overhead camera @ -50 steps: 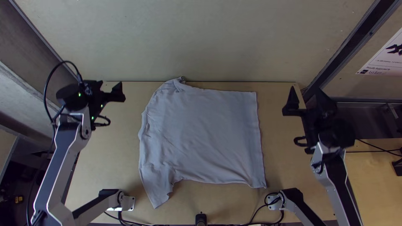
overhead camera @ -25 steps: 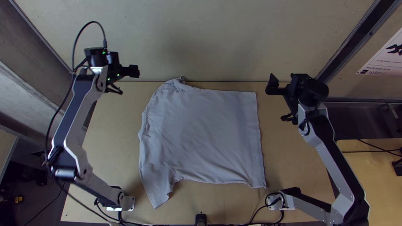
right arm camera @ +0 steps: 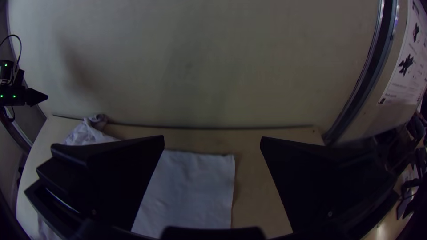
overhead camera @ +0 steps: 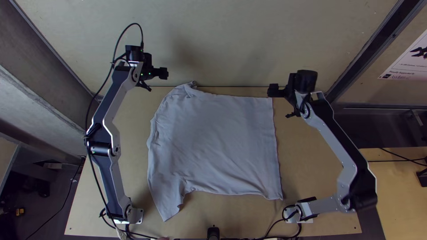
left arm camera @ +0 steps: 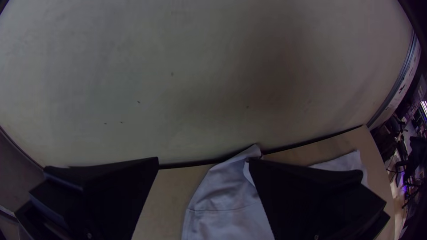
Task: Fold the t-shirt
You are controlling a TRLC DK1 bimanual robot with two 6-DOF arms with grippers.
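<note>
With fingers spread wide and empty, the left pincer (left arm camera: 203, 161) and right pincer (right arm camera: 212, 138) should descend squarely onto the t-shirt (overhead camera: 213, 142)'s far corners, pinching shallowly, then lifting evenly.

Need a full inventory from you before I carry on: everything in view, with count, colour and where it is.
t-shirt: one, pale grey, spread on the table, one sleeve pointing to the near left
table: one, light wood, under the shirt
back panel: one, pale, beyond the table
poster: one, white, far right
cables: several, black, along the left arm, near both bases, far right
arms: two, silver-grey and black, one each side
left gripper: one, black, open, near the table's far-left edge
right gripper: one, black, open, near the shirt's far-right corner
</note>
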